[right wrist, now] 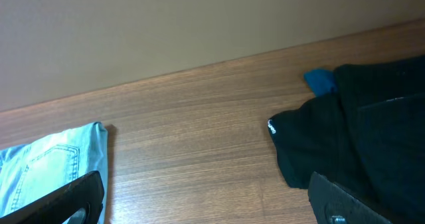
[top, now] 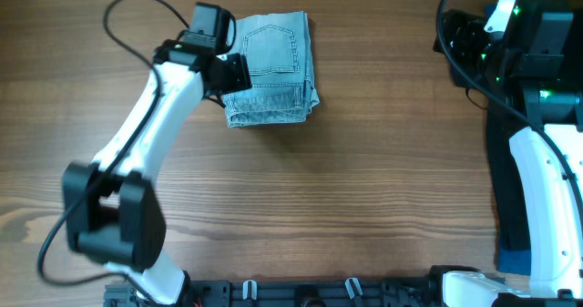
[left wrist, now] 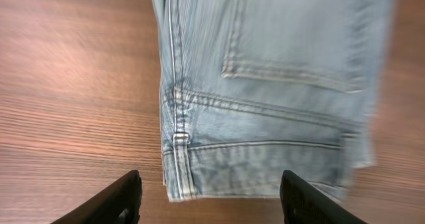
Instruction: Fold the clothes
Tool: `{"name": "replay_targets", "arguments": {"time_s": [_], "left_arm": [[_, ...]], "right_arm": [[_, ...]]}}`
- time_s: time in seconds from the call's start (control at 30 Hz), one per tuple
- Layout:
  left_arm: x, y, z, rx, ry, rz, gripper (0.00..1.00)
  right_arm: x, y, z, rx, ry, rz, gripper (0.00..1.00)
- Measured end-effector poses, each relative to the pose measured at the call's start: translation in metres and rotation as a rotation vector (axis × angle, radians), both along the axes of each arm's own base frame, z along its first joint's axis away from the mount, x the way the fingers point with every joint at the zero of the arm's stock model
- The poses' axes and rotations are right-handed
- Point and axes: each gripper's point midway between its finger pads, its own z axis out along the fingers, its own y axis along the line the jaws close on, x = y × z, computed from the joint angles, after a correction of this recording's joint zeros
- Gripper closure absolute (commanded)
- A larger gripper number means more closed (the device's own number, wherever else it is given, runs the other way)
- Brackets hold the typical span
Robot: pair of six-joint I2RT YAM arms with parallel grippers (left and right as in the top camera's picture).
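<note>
The clothes (top: 271, 68), a pair of pale denim shorts folded into a squarish bundle, lay on the wooden table (top: 364, 179) towards its far side, left of centre. We saw broad bare wood in front of the bundle and off to the right, while the table's back edge ran close behind it. The left arm reached in from the near left corner, and the right arm stood well apart along the right side.

The bundle's long axis ran from the far side towards the near side, with a stitched pocket facing up and layered edges at the near end. The left gripper (left wrist: 212, 201) sat just beside its left edge, fingers spread wide and holding nothing. The right gripper (right wrist: 209, 204) was also spread wide and empty, near a black garment (right wrist: 358, 131) and a scrap of blue fabric (right wrist: 321, 81).
</note>
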Motion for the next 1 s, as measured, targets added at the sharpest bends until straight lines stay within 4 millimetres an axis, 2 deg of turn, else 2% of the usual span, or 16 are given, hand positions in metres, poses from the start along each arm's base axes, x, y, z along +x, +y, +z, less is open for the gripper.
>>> {"name": "replay_targets", "arguments": {"time_s": [0.07,0.13,0.4,0.5,0.53,0.6,0.63,0.7,0.87,0.9,1.0], "left_arm": [[0.000,0.000,0.011,-0.003,-0.025,0.001,0.35],[0.000,0.001,0.000,0.006,0.000,0.003,0.34],[0.012,0.000,-0.087,0.038,0.135,0.031,0.37],[0.012,-0.001,-0.110,0.037,0.174,0.055,0.37],[0.012,-0.001,-0.113,0.033,0.179,0.061,0.40],[0.013,-0.002,-0.114,0.029,0.183,0.070,0.68],[0.013,-0.004,-0.114,0.025,0.185,0.071,0.76],[0.016,-0.009,-0.113,0.018,0.180,0.062,0.78],[0.015,-0.005,-0.111,0.034,0.185,0.072,0.84],[0.016,0.000,-0.111,0.044,0.184,0.082,0.85],[0.021,0.036,-0.110,0.086,0.181,0.157,0.81]], "right_arm": [[0.000,0.000,0.000,0.000,0.000,0.000,0.00],[0.000,0.000,0.000,0.000,0.000,0.000,0.00],[0.000,0.000,0.000,0.000,0.000,0.000,0.01],[0.000,0.000,0.000,0.000,0.000,0.000,0.01],[0.000,0.000,0.000,0.000,0.000,0.000,0.01],[0.000,0.000,0.000,0.000,0.000,0.000,0.00],[0.000,0.000,0.000,0.000,0.000,0.000,0.00],[0.000,0.000,0.000,0.000,0.001,0.000,0.01],[0.000,0.000,0.000,0.000,0.001,0.000,0.01],[0.000,0.000,0.000,0.000,0.001,0.000,0.01],[0.000,0.000,0.000,0.000,0.001,0.000,0.01]]}}
